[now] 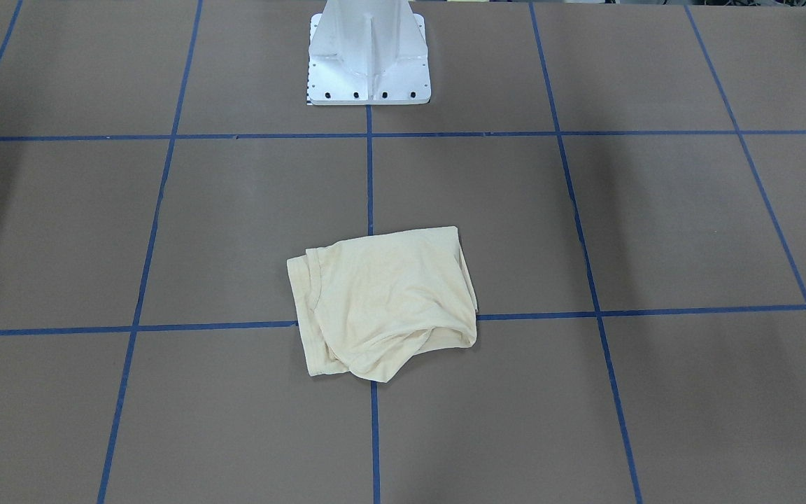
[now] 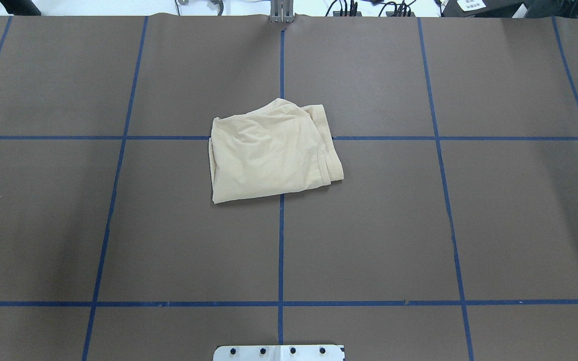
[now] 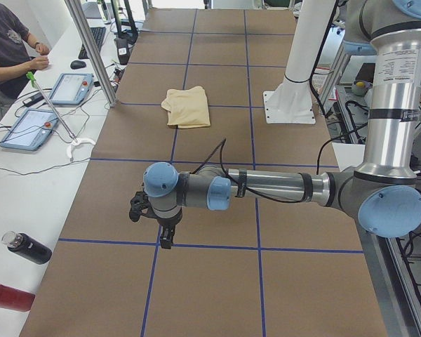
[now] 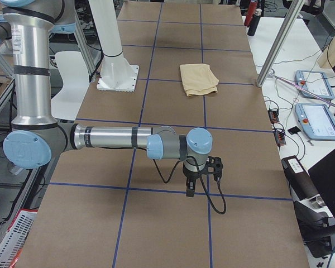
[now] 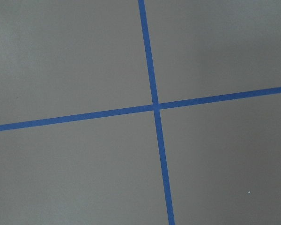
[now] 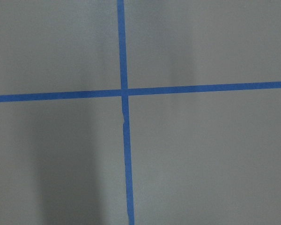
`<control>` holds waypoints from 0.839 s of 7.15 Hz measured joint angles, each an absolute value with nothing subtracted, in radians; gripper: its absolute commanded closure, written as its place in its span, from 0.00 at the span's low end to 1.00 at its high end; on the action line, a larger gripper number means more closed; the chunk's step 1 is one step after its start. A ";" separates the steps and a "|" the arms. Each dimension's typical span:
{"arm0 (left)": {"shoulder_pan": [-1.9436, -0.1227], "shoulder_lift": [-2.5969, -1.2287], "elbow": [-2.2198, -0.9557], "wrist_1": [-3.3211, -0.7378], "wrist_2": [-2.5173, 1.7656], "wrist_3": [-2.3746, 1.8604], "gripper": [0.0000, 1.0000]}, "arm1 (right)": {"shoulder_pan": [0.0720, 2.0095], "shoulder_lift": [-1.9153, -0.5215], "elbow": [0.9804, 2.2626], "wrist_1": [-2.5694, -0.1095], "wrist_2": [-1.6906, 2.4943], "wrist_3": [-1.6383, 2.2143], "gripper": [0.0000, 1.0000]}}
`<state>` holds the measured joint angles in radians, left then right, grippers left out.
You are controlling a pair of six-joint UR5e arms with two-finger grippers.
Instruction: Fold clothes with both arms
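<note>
The T-shirt (image 2: 274, 153) lay loosely folded mid-frame; pinching one layer could undo it. The left gripper (image 3: 165, 235) and right gripper (image 4: 191, 187) hung well away, their spread impossible to tell.

The overhead view looks forward and down from behind the robot, with the pedestal base (image 2: 279, 352) at its lower edge. The front-facing view looks steeply down from across the bench (image 1: 655, 224), with that base at top centre. Both hold the folded T-shirt (image 1: 382, 308) near mid-frame. The side views look along the bench from opposite ends, the left arm (image 3: 266, 188) large in one and the right arm (image 4: 117, 137) large in the other. Each wrist view sits close, facing down onto crossed blue tape lines (image 5: 154, 107).
</note>
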<state>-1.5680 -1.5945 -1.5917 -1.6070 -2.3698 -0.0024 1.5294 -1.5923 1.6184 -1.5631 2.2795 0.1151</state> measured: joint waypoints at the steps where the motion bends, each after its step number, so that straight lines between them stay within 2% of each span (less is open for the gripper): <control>1: -1.568 -1.595 -1.592 -1.608 -2.377 -0.027 0.00 | 1.529 -1.592 1.618 -1.563 2.280 0.115 0.00; 6: -1.568 -1.594 -1.591 -1.610 -2.393 -0.041 0.00 | 1.529 -1.592 1.618 -1.561 2.277 0.115 0.00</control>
<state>-1.5677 -1.5938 -1.5909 -1.6101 -2.3934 -0.0411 1.5294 -1.5923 1.6183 -1.5612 2.2766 0.1150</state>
